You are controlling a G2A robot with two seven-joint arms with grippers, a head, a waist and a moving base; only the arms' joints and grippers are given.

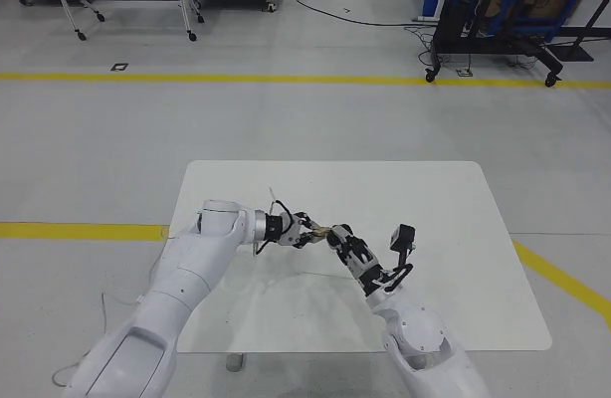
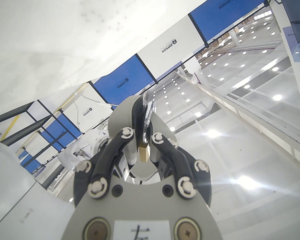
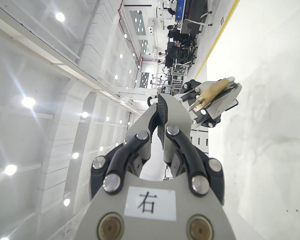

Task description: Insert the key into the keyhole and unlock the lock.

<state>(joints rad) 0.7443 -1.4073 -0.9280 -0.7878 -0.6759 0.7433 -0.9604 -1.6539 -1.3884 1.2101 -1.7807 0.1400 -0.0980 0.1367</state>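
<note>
Over the table (image 1: 465,189): open surface lay on the far side and out towards both side edges.
Middle: the left gripper (image 1: 310,233) and right gripper (image 1: 337,237) stood nearly tip to tip, barring passage between them.
Beside the right gripper's tips: the padlock (image 3: 212,92), clamped in the left gripper.

Top view: from overhead, looking steeply down on the whole tabletop (image 1: 485,199) and the floor (image 1: 286,119) beyond its far edge. Left wrist view: close behind the left gripper (image 2: 143,122), aimed along it toward wall panels (image 2: 170,43) and ceiling lights (image 2: 277,97); right wrist view: close behind the right gripper (image 3: 161,108), aimed likewise across the tabletop. All three share the left gripper's brass lock (image 3: 212,92), above the tabletop's middle.
</note>
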